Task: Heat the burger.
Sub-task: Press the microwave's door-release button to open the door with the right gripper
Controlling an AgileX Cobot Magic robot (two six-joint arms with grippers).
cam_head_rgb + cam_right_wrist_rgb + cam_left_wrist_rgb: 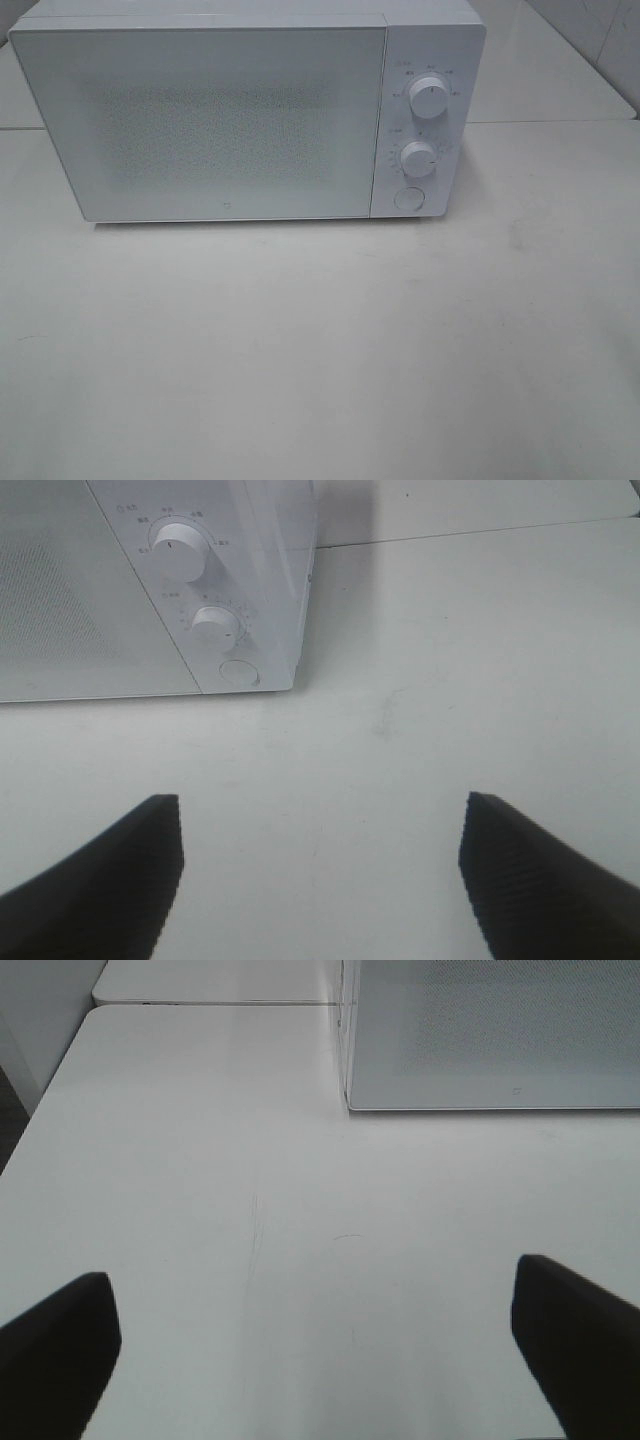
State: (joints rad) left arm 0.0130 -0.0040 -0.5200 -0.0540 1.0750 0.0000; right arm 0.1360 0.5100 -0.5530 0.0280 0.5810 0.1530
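The burger is out of view in all frames. A white microwave point(240, 110) stands at the back of the white table point(320, 350) with its door point(200, 120) shut. It has two knobs point(428, 99) and a round button point(408, 198) on its right panel. Neither arm shows in the exterior high view. My left gripper point(315, 1345) is open and empty above bare table near the microwave's front left corner point(350, 1105). My right gripper point(320, 870) is open and empty above the table in front of the microwave's control panel point(215, 625).
A second table surface point(560, 70) lies behind and to the right of the microwave. The table's left edge point(40, 1110) shows in the left wrist view.
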